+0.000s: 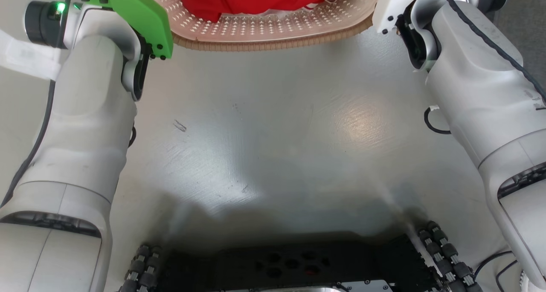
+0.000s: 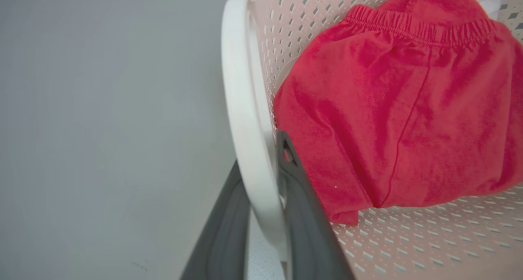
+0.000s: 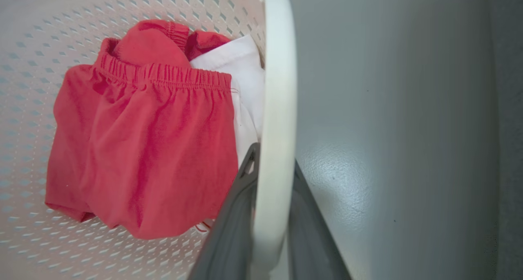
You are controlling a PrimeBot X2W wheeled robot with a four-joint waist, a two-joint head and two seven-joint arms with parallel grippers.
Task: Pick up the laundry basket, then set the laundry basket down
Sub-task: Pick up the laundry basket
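Grasp: the left gripper (image 2: 261, 157) has its two dark fingers closed on the left handle (image 2: 245, 108) of the laundry basket (image 1: 273, 25), one finger on each side of the white bar.
Other side: the right gripper (image 3: 274, 157) is clamped the same way on the right handle (image 3: 278, 108), which runs up between its fingers.
Done so far: both handles are held, so by my reading the reach and the gripping are finished.
Lift: I cannot tell whether the basket is off the floor (image 1: 273, 134). Its underside is hidden, and the wrist views show only plain grey floor beyond each handle.
Left to do: raising it (if that is not under way), carrying it level, then setting it down and letting go on both sides.
Where it is: at the top edge of the head view, between the two pale forearms, straight ahead of the robot's dark base (image 1: 290, 266) and well apart from it.
Body: cream-white plastic, the walls pierced with rows of small holes.
Rim: a brown woven-look band (image 1: 273, 44) follows the curved near edge.
Contents: a red cloth (image 2: 392, 108) with a gathered elastic hem lies bunched on the basket floor, with a white cloth (image 3: 245, 75) tucked against the wall near the right handle.
Balance: the load looks light and soft, so an even two-handed hold should keep it level.
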